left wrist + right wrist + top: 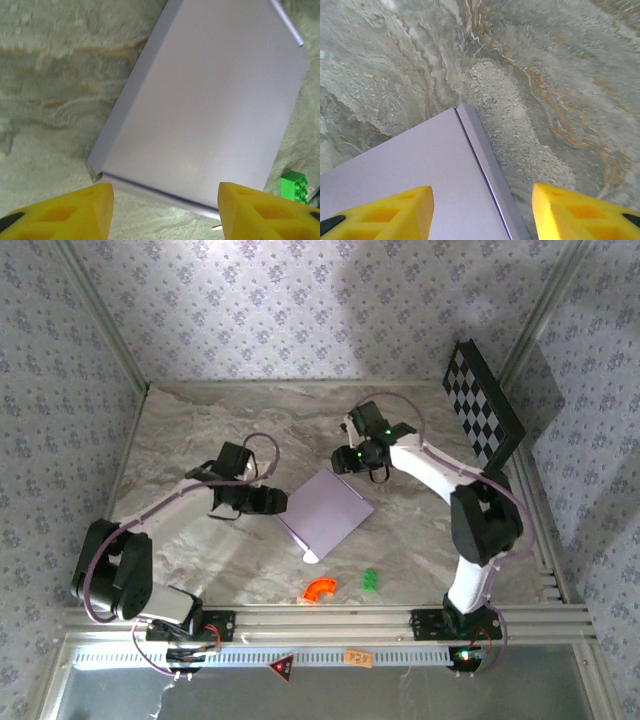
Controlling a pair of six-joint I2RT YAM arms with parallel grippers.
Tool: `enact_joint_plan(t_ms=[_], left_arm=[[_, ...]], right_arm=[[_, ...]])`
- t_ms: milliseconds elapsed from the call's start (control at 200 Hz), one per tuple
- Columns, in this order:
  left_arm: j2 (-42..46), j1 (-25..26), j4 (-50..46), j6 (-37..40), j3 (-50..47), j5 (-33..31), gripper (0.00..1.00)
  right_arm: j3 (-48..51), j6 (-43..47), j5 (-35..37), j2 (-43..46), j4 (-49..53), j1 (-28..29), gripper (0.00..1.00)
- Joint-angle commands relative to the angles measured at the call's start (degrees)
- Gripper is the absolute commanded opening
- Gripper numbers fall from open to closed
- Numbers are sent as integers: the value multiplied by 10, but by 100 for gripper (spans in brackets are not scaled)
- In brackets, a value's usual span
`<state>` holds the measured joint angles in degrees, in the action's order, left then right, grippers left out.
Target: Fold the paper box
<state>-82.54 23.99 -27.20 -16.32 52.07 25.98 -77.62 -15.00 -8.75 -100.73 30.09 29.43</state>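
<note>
Here, a flat pale-lilac cardboard box (325,510) lies on the grey marbled tabletop (190,440).
The left yellow fingers (75,212) and right yellow fingers (580,210) stand apart over its edges, gripping nothing.

One flat rectangular box of pale lilac cardboard (325,510) lies between the two pairs of jaws. There are two robot arms, the left arm (165,502) and the right arm (435,468), each with one pair of yellow jaws. One small green plastic brick (370,580) and one orange curved plastic piece (320,589) lie on the one marbled bench (200,430), behind the jaws, toward the arm bases. One black-and-white checkered board (483,405) stands beyond the right jaws.
</note>
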Motion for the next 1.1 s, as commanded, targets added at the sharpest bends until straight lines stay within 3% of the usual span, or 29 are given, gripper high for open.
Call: enact_joint_plan(t_ms=[0,120,280,450,605,770,900,1094], left_arm=[[-38,-2,-28,58,55,19,58],[-92,-2,-49,99,113,33,57],[-162,3,-86,146,184,14,54],[-196,6,-76,152,207,15,54],[-220,10,-76,153,218,3,53],[-236,12,-69,156,223,-8,49],[-243,12,-71,159,227,-24,39],[-254,12,-73,160,229,-18,35]], right_arm=[[48,-27,-21,51,-16,-13,59],[151,-63,-79,116,-92,-33,71],[227,-108,-94,163,-123,-44,74],[297,-135,-88,215,-146,-45,99],[341,-150,-116,250,-166,-57,99],[356,-142,-82,270,-139,-55,99],[372,-143,-73,289,-127,-55,86],[391,-157,-66,313,-118,-53,82]])
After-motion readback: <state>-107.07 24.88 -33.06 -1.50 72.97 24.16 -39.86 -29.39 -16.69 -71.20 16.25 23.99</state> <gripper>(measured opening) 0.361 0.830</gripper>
